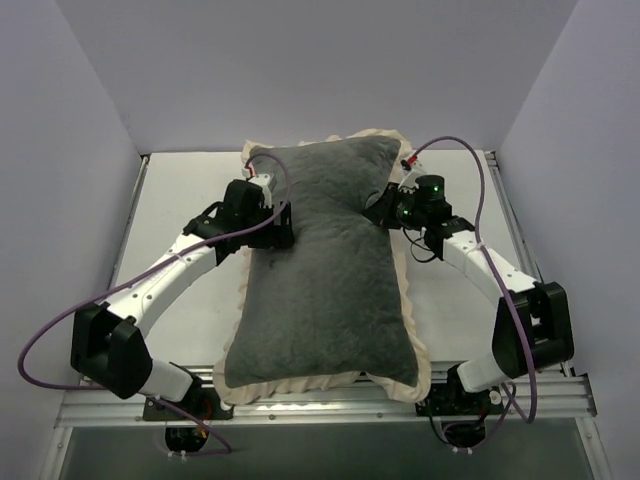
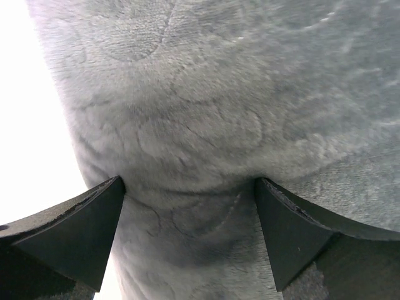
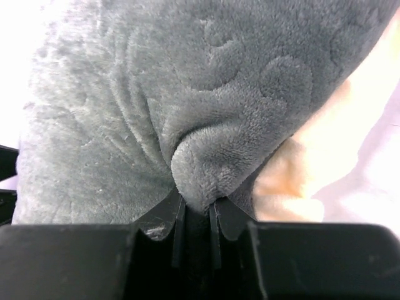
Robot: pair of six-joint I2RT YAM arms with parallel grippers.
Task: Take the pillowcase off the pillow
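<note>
The pillowcase (image 1: 320, 270) lies lengthwise on the table, dark grey fuzzy face up, with a cream frill (image 1: 407, 300) round its edges. It is plump; the pillow inside it is hidden. My left gripper (image 1: 283, 228) is against its left side. In the left wrist view the fingers (image 2: 87, 231) stand wide apart, pressed into the grey fabric (image 2: 219, 94), with fabric bulging between them. My right gripper (image 1: 385, 205) is at its right side. In the right wrist view it (image 3: 197, 203) is shut on a pinched fold of grey fabric (image 3: 212, 162), with cream frill (image 3: 294, 181) beside it.
The white table (image 1: 180, 190) is enclosed by pale walls at the back and both sides. A metal rail (image 1: 320, 405) runs along the near edge by the arm bases. Purple cables (image 1: 470, 160) loop from both wrists.
</note>
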